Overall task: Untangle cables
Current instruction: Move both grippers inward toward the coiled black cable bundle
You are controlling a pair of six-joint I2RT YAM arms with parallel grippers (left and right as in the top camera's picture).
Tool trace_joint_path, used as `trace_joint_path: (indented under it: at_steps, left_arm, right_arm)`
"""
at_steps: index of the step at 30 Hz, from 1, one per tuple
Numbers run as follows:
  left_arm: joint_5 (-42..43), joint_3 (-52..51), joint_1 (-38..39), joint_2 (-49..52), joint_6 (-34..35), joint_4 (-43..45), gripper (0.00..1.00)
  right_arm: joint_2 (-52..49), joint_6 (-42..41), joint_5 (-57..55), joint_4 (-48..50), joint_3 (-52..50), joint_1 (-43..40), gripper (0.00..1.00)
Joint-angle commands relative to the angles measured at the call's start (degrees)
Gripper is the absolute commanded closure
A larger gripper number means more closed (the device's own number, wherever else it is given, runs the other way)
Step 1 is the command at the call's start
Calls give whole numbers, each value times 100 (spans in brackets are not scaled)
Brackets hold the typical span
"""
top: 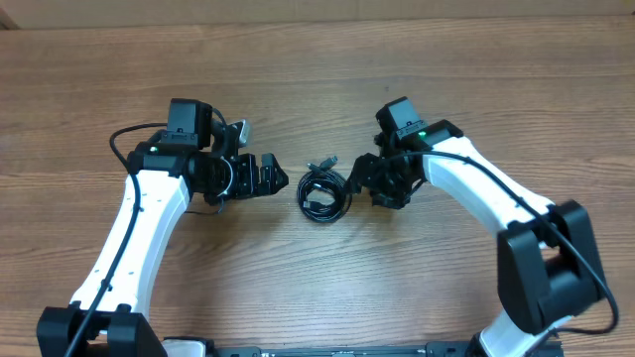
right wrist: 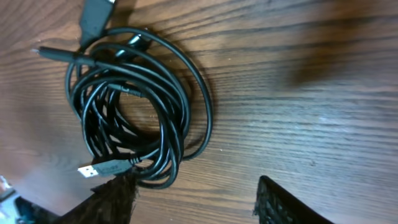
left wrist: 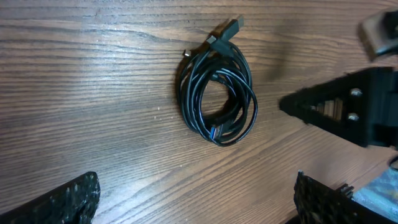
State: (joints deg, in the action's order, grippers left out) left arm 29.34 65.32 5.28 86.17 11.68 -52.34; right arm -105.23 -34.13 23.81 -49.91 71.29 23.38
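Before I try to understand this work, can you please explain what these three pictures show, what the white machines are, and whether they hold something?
The white machines are two robot arms at a wooden table. Each ends in a two-finger hand.

One picture looks down from above the table. The other two come from small cameras on the wrists, so the dark shapes at their lower edges are each arm's own fingers.

Between the arms lie the cables, thin black cords wound into one small coil, with plug tips sticking out.

The left hand is open, beside the coil. The right hand is right at the coil's edge, but it does not grip anything yet.
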Motion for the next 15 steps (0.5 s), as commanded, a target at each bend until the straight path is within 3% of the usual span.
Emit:
trace_joint_path:
  at_steps: [1, 15]
  left_arm:
    - [118, 160, 39, 50, 59, 33, 0]
    - [111, 160, 39, 50, 210, 7, 0]
  right_arm:
    - [-90, -33, 330, 105, 105, 15, 39]
    - [-142, -721, 131, 909, -378, 393, 47]
